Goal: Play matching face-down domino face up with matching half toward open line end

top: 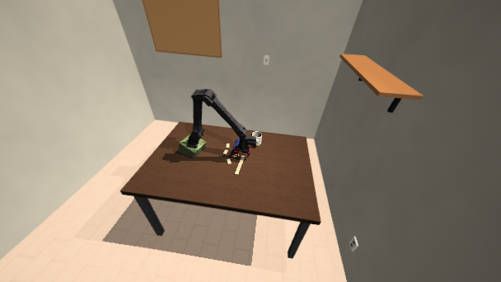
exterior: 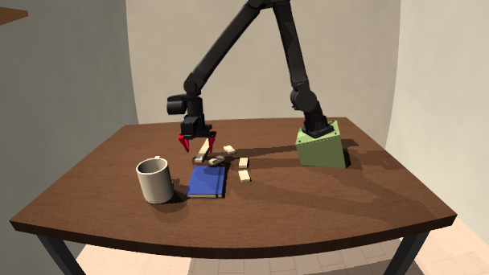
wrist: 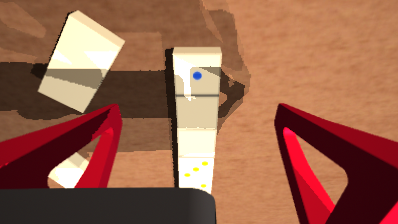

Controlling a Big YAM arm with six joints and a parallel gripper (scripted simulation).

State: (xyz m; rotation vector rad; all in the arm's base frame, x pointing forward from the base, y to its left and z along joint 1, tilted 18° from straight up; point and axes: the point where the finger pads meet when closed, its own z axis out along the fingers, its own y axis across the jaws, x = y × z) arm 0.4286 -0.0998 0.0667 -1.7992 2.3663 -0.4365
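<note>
In the wrist view, our pincer point(top: 242, 153) point(exterior: 197, 144) point(wrist: 198, 113), wide open and gripping nothing, straddles the line point(top: 239, 166) point(exterior: 203, 151) point(wrist: 196, 114), whose long axis runs between its fingers.

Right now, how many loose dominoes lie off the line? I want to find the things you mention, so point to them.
4 visible: a near domino point(exterior: 217, 161) point(wrist: 80, 57) beside the line's blue-pip end, a far domino point(exterior: 229, 149) point(top: 229, 162) point(wrist: 70, 172) farther along, and a pair point(exterior: 243, 162) point(top: 225, 152) toward the base's side. Others may be hidden.
</note>
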